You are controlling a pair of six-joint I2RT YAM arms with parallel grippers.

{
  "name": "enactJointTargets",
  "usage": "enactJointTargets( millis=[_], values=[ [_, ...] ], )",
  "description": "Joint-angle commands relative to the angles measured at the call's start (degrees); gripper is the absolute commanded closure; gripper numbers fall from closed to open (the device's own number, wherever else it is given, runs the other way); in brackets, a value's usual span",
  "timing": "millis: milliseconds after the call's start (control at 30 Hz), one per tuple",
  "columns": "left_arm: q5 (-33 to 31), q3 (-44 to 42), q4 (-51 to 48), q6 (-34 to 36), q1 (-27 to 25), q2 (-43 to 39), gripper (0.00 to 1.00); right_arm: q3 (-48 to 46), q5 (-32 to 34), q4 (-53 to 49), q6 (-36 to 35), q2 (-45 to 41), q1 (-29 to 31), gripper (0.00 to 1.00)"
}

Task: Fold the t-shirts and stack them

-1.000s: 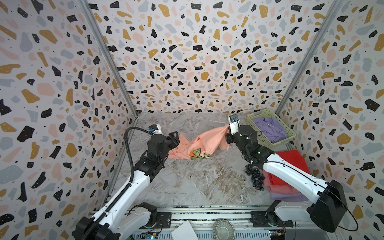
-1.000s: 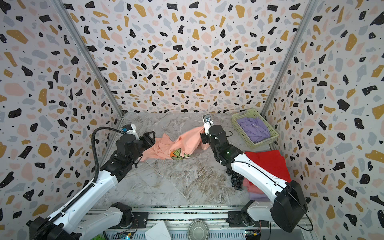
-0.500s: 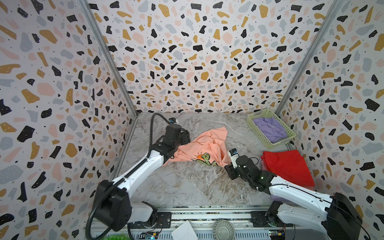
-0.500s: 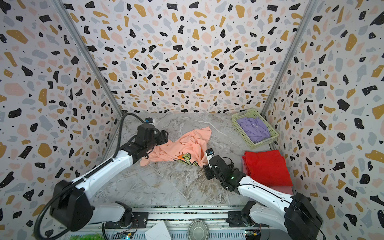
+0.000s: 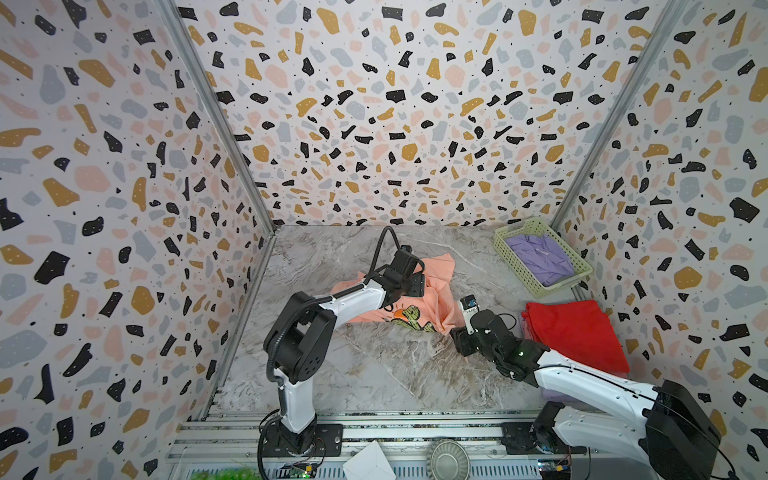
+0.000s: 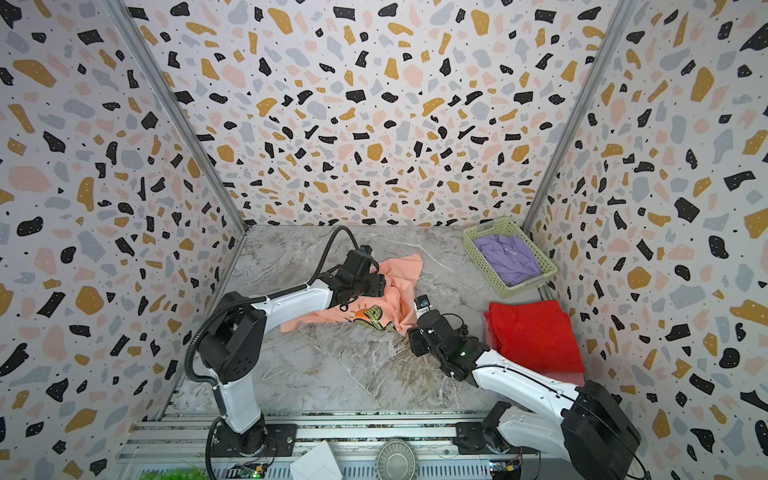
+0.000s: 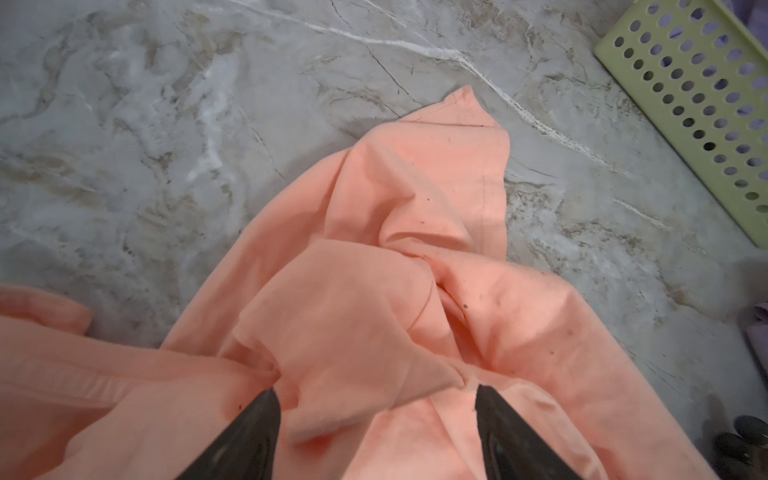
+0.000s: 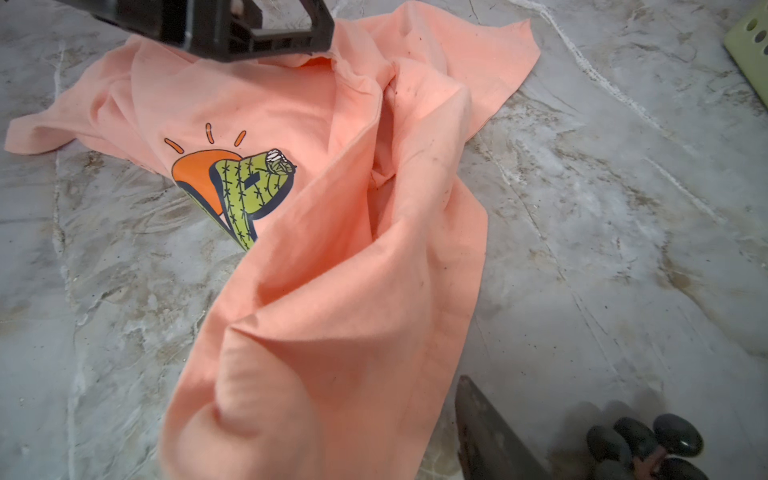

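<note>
Let down from the air, the peach tee lay crumpled near the red tee; left gripper and right gripper stood spread (nothing pinched), so flattening seemed next.

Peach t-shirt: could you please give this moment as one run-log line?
peach t-shirt crumpled on table | left gripper open over it | right gripper open at its edge | red t-shirt folded, at right

Lab test cell: terrazzo-print walls, marble-look tabletop, aluminium rail.
</note>
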Motion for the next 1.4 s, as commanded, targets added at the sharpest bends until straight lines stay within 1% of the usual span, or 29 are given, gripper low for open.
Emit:
enactJointTargets(
  millis=[0,133,200,267,300,333,367,467,500,600,700,800,867,933,1000,1100,1200,1267,1367],
  values=[
    [-5.6,3.0,-2.7,4.5,-0.5,2.4,0.26,-0.4,1.4,0.8,-0.4,-0.7,-0.4,0.43],
    [-7.7,3.3,-2.3,5.7,-0.5,3.8,0.28,-0.5,1.8,0.8,-0.1,-1.1,-1.1,0.49],
    [-7.5,4.0,-2.1,6.0,-0.5,5.3,0.36,-0.4,1.8,1.0,0.0,-1.3,-1.5,0.56],
    [-7.2,5.2,-2.0,6.1,-0.5,6.5,0.65,-0.3,2.5,1.1,0.3,-1.4,-1.9,0.66],
    [-7.5,5.5,-2.0,6.0,-0.5,6.5,0.75,-0.2,3.2,1.0,0.6,-1.5,-2.0,0.71],
    [-7.7,5.7,-1.9,6.0,-0.4,6.1,0.84,-0.2,3.7,1.3,0.6,-1.6,-2.3,0.77],
    [-8.6,5.8,-1.9,6.2,-0.4,5.1,0.91,-0.1,4.1,1.9,0.5,-1.7,-2.8,0.82],
    [-11.0,5.7,-1.8,7.5,0.0,-0.3,1.00,1.8,6.4,3.7,-0.9,-1.8,-4.4,0.91],
    [-12.1,5.8,-2.2,8.0,0.1,-2.5,1.00,3.1,8.2,3.9,-1.6,-1.8,-4.6,0.92],
    [-14.5,6.0,-3.3,10.3,1.2,-11.5,1.00,9.1,13.8,5.8,-6.7,-2.2,-5.3,0.95],
    [-16.3,5.7,-3.5,12.1,2.8,-22.5,1.00,17.1,14.2,9.0,-12.1,-3.2,-6.9,0.95],
    [-18.9,2.8,-0.1,13.0,4.4,-35.5,1.00,25.1,11.5,12.9,-18.0,-4.3,-7.4,0.96],
    [-20.3,0.6,2.8,13.6,4.7,-43.9,1.00,30.3,9.0,13.8,-21.2,-4.2,-7.4,0.96],
    [-20.6,-0.8,4.2,13.9,4.8,-50.3,1.00,34.9,6.3,13.7,-22.9,-3.9,-7.2,0.95],
    [-19.2,-1.9,5.2,13.6,4.8,-55.3,1.00,38.4,2.3,14.3,-24.6,-3.9,-6.7,0.95],
    [-15.6,-2.9,6.1,11.8,4.8,-60.0,1.00,41.4,-1.6,16.0,-28.0,-4.0,-4.2,0.94],
    [-13.5,-2.7,5.3,10.6,4.8,-61.1,1.00,44.2,-3.4,15.9,-31.3,-3.3,-1.4,0.94],
    [-14.6,-2.9,5.3,10.8,4.8,-60.7,1.00,44.8,-3.8,16.5,-31.5,-2.4,-1.3,0.94],
    [-17.0,-3.3,6.3,11.9,4.8,-58.2,1.00,44.3,-1.7,18.5,-32.7,0.1,-1.3,0.94]
  ],
)
